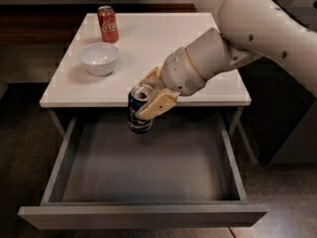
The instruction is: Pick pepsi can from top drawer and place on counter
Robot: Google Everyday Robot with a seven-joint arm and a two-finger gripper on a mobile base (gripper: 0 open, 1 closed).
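My arm (262, 29) enters from the upper right of the frame and slopes down-left to the centre. The big rounded white shell narrows to a pale grey wrist (190, 68). My gripper (144, 99) sits at frame centre, just in front of the counter's front edge. Its jaws are clamped on the pepsi can (133, 107). One tan finger (157, 104) lies across the can's right front side and the other shows behind the rim.

The can is about upright and in the air, over the rear part of the open top drawer (143, 216) and clear of its floor. Its silver top is about level with the counter edge. The body is dark blue-black metal with a small coloured mark, partly hidden by my finger.

The drawer is pulled far out toward the bottom of the frame. It is a wide, shallow grey box with matte walls and a plain flat front, and nothing shows inside it.

The counter (163, 38) is a glossy white square slab filling the upper centre. A white round bowl (99, 58), smooth and shiny, sits on its left half. A red Coca-Cola can (108, 24) stands upright at the back left, behind the bowl and apart from it. Both are well left of my wrist.

The right half of the counter is bare, but my forearm hangs over part of it. A dark cabinet (292, 118) stands at the right edge of the frame, beside the counter. The floor is dark.
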